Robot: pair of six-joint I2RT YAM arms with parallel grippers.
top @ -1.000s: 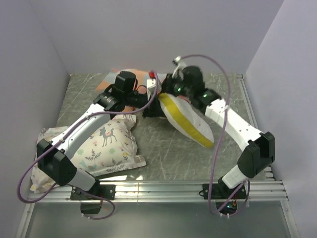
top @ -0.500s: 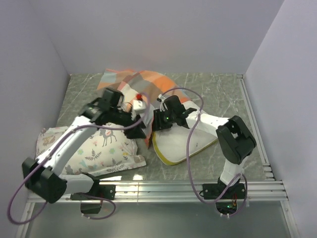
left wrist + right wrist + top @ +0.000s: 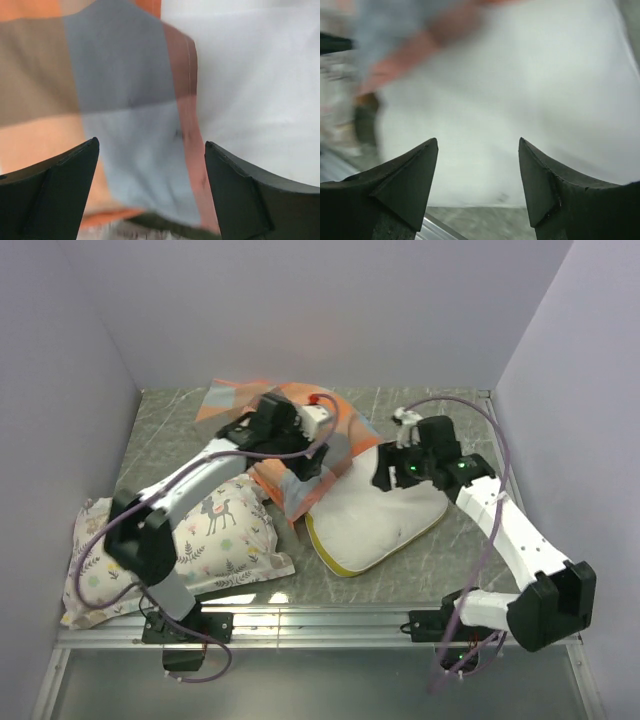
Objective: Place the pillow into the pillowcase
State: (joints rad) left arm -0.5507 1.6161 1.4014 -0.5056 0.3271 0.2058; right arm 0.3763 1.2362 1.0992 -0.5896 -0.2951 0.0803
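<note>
The left fingers (image 3: pixel 50 200) and right fingers (image 3: pixel 395 190) stood apart, gripping nothing (the pillow (image 3: pixel 385 525) seemingly lay largely outside the pillowcase (image 3: pixel 300 455)). Unheld, its mouth could flop shut and block the pillow.

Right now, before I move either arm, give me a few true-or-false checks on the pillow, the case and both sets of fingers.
The pillow is fully inside the pillowcase. False: most of it lies bare beside the case.
The left fingers are apart, holding nothing. True.
The right fingers are clamped on the pillow. False: they stand apart above it.
The deer-print pillow lies left of the pillow. True.
</note>
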